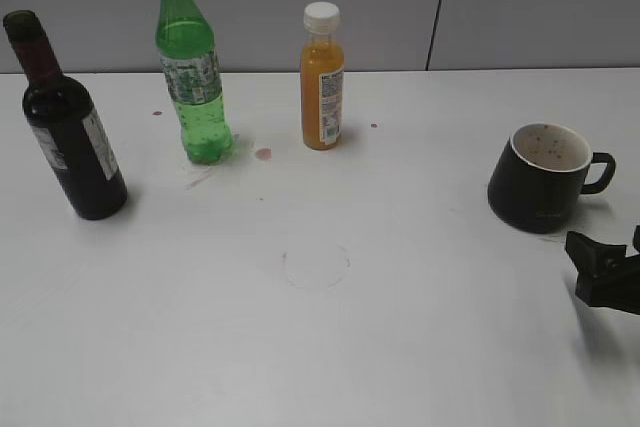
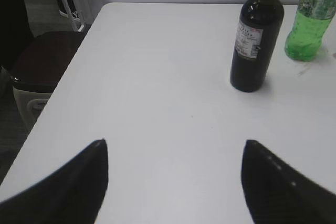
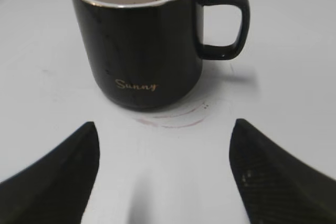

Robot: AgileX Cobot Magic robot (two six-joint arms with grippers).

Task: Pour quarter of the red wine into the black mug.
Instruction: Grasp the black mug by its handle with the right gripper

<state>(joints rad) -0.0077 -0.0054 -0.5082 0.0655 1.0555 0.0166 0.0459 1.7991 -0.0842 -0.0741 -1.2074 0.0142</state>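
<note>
A plain white bench [image 1: 400,347] fills the scene, backed by a grey panelled wall, with a few reddish drips and a faint ring mark on its surface.

Nearest the camera, the right gripper [image 3: 165,166] sits low at the bench's right edge. Its jaws are spread wide with nothing between them, and they are aimed at the black mug [image 3: 139,40], which stands just ahead and untouched. The mug is upright with its handle to the right. Its white interior shows only reddish speckles; no pool of liquid can be seen from this angle.

The left gripper [image 2: 176,177] is likewise wide open and holds nothing. It hovers over bare bench, with the red wine [image 2: 255,35] well ahead of it and to the right.

In the exterior view the wine bottle stands upright at the far left, well apart from the mug on the right. Whether it is capped cannot be made out. Further back stand a green plastic bottle [image 1: 192,67] and an orange juice bottle [image 1: 322,82], both capped and not needed.

By my reading the task has barely begun. The bottle still has to be grasped, lifted, carried to the mug and tipped. The mug may also need steadying or moving closer.
</note>
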